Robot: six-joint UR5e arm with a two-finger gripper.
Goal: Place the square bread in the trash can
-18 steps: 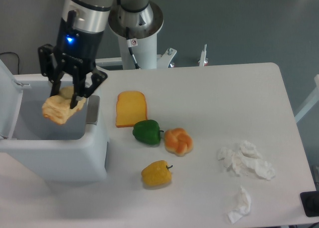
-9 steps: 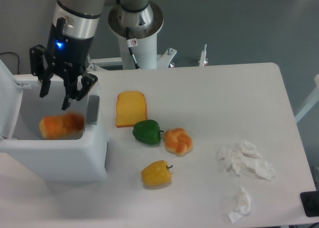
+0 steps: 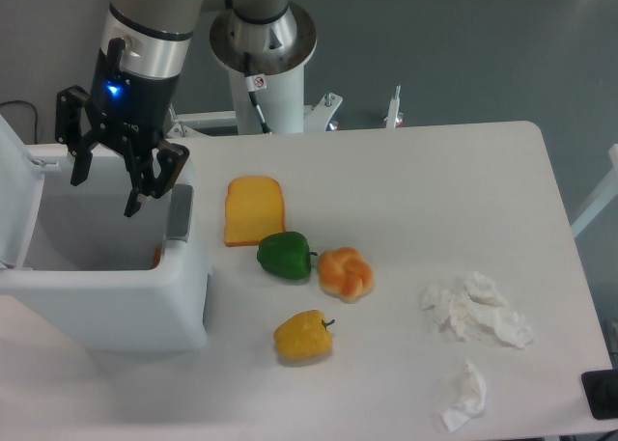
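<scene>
Half a second ago the square bread was a blurred orange-tan lump dropping inside the trash can [image 3: 106, 311]; now it has fallen out of sight below the front wall, and only a thin orange sliver shows against the inner right wall, which may be its edge, though that cannot be told. The gripper [image 3: 108, 176] has barely shifted since then. It hangs above the bin's opening with its fingers [image 3: 135, 195] spread and nothing between them, so the bread is released.

Judging from this, the drop is done and what remains is a clean withdrawal. The arm should lift straight up from the bin before swinging away, so the fingertips clear both the raised lid at the bin's left and the grey panel on its right rim. No sideways travel should happen while the fingers are below rim height.

Of the bread itself almost nothing can be described now: its shape and surface are hidden by the bin's white wall.

To the right of the bin, on the bench [image 3: 435, 190], lie a flat orange toast slice [image 3: 254, 209], then a green pepper [image 3: 285, 255] and a yellow pepper [image 3: 303, 336], then a round knotted bun [image 3: 346, 273], all untouched. Well off to the right are crumpled white tissues [image 3: 478, 311].
</scene>
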